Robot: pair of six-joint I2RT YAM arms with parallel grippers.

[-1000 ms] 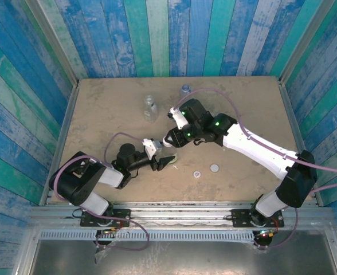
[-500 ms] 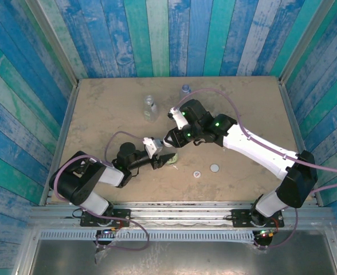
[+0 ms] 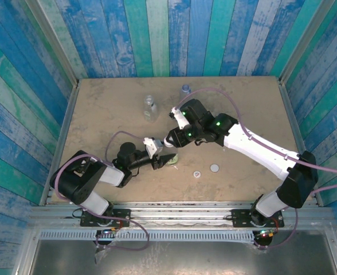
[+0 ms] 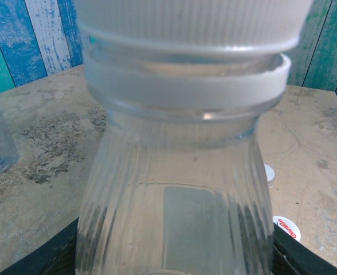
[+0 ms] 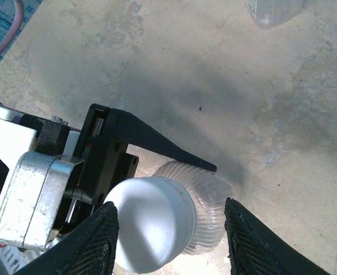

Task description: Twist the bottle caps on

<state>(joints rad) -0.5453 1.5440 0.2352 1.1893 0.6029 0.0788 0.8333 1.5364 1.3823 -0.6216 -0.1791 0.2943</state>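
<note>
My left gripper [image 3: 166, 161] is shut on a clear ribbed bottle [image 4: 174, 195] with a greenish label, its black fingers [image 4: 48, 258] on either side of the body. A plain white cap [image 4: 185, 17] sits on the bottle's neck. Directly above it, my right gripper [image 5: 169, 205] stands open, with its fingers [image 5: 251, 240] spread to both sides of the white cap [image 5: 148, 220]. The cap with the red-blue mark [image 3: 197, 174] and the pale grey cap [image 3: 215, 168] lie loose on the table to the right. A plain clear bottle [image 3: 150, 107] and a blue-tinted bottle [image 3: 185, 89] stand at the back.
The sandy tabletop [image 3: 254, 109] is walled by blue and green planks on three sides. Both loose caps lie close to the held bottle's right side [image 4: 287, 227]. The right arm's white link [image 3: 254, 149] crosses the table's right half.
The left gripper's tip has stayed nearly in place with the bottle under the right gripper. The right arm has barely moved.
</note>
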